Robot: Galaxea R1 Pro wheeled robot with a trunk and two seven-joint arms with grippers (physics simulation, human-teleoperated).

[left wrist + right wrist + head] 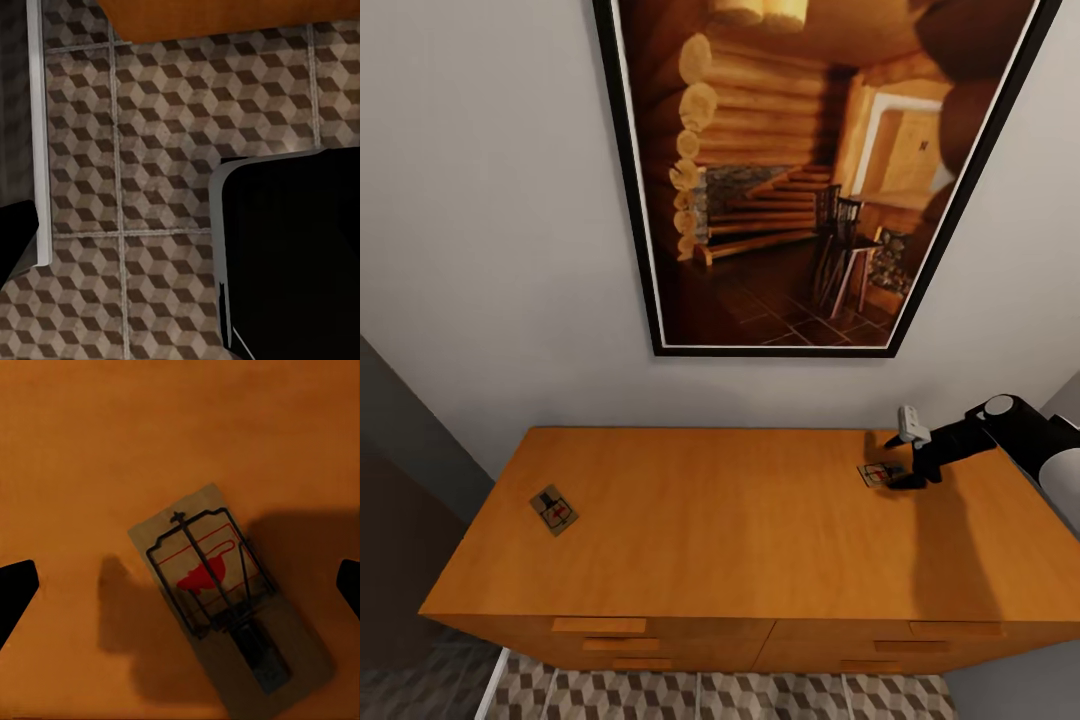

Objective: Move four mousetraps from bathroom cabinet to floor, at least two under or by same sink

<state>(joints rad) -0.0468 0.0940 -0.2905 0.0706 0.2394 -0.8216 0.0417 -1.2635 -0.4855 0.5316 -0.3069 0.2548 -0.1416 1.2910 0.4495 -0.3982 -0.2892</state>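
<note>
Right gripper [913, 478], black w/ a white-and-grey wrist block, hangs over the far right part of the wide orange-brown wooden cabinet [740, 520], at abt 3 o'clock of the top as the head cam sees it. Its two dark fingertips [16, 592] sit at opposite edges of the right wrist view, wide apart, nothing between them but the small flat tan wooden mousetrap [225, 600] lying below w/ its dark wire frame and red spot facing up; trap is flat on the wood, angled, untouched by either finger. In the head view that same trap [879, 474] lies just beside the gripper, on its 9 o'clock side. A second tan mousetrap [554, 510] lies flat on the cabinet top well apart, over at abt 9 o'clock near the left edge. Cabinet front shows drawers w/ slim bar handles. On the grey wall behind hangs a large black-framed picture [810, 170] of a log-cabin interior. Cube-patterned brown, beige and white tiled bathroom floor [165, 120] shows below the cabinet front in the head view too [700, 695]. Left gripper: can't tell its state; left wrist cam looks down on the floor tiles, a white skirting strip [39, 135] and a black rounded robot part [292, 255].
</note>
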